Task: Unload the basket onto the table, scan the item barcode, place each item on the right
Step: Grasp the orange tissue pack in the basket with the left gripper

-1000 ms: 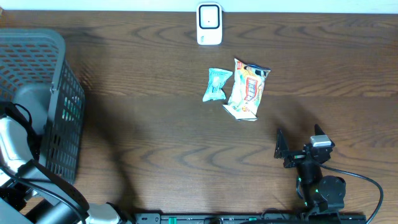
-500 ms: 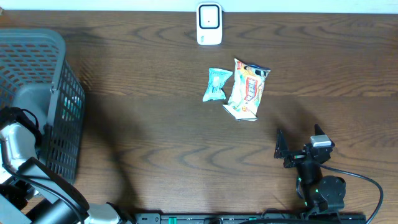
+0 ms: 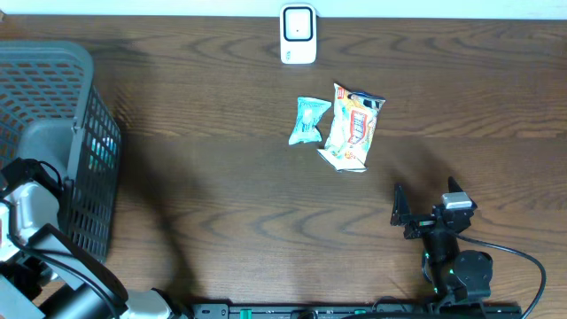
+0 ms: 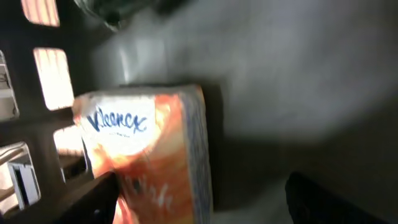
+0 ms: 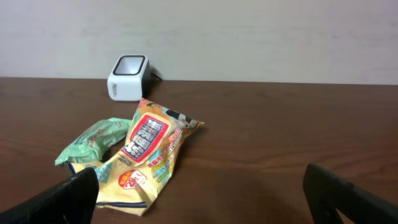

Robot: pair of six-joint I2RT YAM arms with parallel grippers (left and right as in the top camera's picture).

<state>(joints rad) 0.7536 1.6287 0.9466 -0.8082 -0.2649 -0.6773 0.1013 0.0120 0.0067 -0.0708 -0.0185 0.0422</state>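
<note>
In the left wrist view an orange Kleenex tissue pack (image 4: pixel 149 143) lies on the grey basket's floor. My left gripper (image 4: pixel 202 202) straddles it, jaws open. The left finger (image 4: pixel 93 199) touches the pack's side and the right finger (image 4: pixel 323 199) stands well off it. From overhead the left arm (image 3: pixel 31 208) shows, reaching into the basket (image 3: pixel 53 62). The white barcode scanner (image 3: pixel 299 34) (image 5: pixel 127 76) stands at the table's far edge. My right gripper (image 3: pixel 427 206) (image 5: pixel 202 199) rests open near the front right, with nothing between its fingers.
A yellow snack bag (image 3: pixel 352 128) (image 5: pixel 146 152) and a teal packet (image 3: pixel 308 120) (image 5: pixel 90 140) lie side by side mid-table, in front of the scanner. The basket's mesh walls (image 4: pixel 53 81) close in the left gripper.
The left arm has shifted slightly toward the near edge inside the basket, and its jaws have narrowed a little. The right arm has not moved.
</note>
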